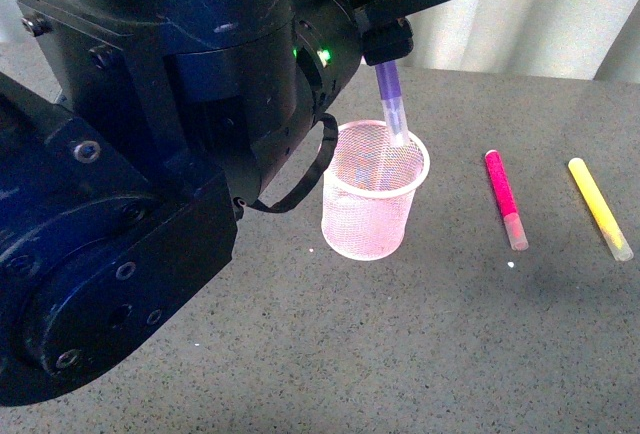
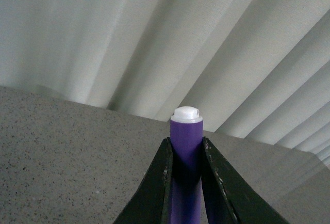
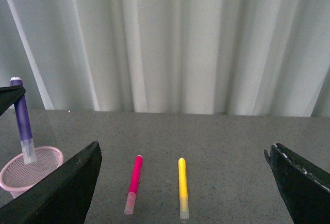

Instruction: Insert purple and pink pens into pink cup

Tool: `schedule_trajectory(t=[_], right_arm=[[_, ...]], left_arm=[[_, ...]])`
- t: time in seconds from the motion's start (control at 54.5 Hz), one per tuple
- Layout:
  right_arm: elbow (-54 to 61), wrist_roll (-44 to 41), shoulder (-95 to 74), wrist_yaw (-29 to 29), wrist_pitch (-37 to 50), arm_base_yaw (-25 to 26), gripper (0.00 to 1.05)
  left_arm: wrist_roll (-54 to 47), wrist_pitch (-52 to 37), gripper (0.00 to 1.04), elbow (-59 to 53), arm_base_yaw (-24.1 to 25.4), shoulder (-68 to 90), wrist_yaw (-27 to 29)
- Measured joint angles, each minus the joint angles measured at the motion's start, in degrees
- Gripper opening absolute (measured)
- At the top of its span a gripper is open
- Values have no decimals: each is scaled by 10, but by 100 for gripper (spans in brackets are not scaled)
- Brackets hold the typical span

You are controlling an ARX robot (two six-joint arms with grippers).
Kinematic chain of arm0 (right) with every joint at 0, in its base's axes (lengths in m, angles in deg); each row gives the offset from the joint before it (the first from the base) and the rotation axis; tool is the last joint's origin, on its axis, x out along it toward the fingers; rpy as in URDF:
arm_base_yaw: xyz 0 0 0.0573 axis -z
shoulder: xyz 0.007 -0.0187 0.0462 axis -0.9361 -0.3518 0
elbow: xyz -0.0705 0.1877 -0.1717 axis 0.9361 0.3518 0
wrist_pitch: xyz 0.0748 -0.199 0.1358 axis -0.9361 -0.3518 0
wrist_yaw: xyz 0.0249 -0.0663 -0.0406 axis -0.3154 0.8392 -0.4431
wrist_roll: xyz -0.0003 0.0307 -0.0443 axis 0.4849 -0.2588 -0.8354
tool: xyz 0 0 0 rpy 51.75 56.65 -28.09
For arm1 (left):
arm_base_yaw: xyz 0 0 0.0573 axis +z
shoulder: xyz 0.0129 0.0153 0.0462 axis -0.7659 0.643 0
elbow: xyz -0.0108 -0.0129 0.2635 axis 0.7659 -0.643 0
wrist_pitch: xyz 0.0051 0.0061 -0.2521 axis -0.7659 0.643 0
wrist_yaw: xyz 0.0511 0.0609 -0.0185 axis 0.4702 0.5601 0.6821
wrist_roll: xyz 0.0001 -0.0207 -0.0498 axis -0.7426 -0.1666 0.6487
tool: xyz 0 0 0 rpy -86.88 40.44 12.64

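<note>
My left gripper (image 1: pixel 387 49) is shut on the purple pen (image 1: pixel 392 102), which hangs nearly upright with its clear cap dipping just inside the rim of the pink cup (image 1: pixel 372 194). In the left wrist view the purple pen (image 2: pixel 186 146) sits clamped between the two black fingers (image 2: pixel 161 182). The pink pen (image 1: pixel 505 197) lies flat on the table to the right of the cup. In the right wrist view the pink pen (image 3: pixel 133 184), the cup (image 3: pixel 27 168) and the purple pen (image 3: pixel 22 121) show, and my right gripper (image 3: pixel 183 180) stands wide open, holding nothing.
A yellow marker (image 1: pixel 599 207) lies on the grey table (image 1: pixel 420 334) right of the pink pen, and the yellow marker (image 3: pixel 182 187) also shows in the right wrist view. The left arm's bulk (image 1: pixel 130 184) fills the left of the front view. A white curtain (image 3: pixel 180 43) hangs behind.
</note>
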Motion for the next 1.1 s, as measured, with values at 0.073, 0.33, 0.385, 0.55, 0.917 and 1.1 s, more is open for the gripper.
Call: schedule_trajectory(t=[0.073,0.33,0.385,0.55,0.917,1.1], right_arm=[[0,0,0,0,0,0,98],[0,0,0,0,0,0,98],[0,0,0,0,0,0,98],[0,0,0,0,0,0,98],[0,0,0,0,0,0,98],[0,0,0,0,0,0,98]], left_arm=[[-2,-4,12,9,2,10,3],[-10,-8,12,21,7,30,7],[-12,-8,12,21,7,30,7],[-15,-11,12,21,9,30,4],[-19,-24,92,-3,17,26,-9],[-31,51,98,-56,47,-80,-52]])
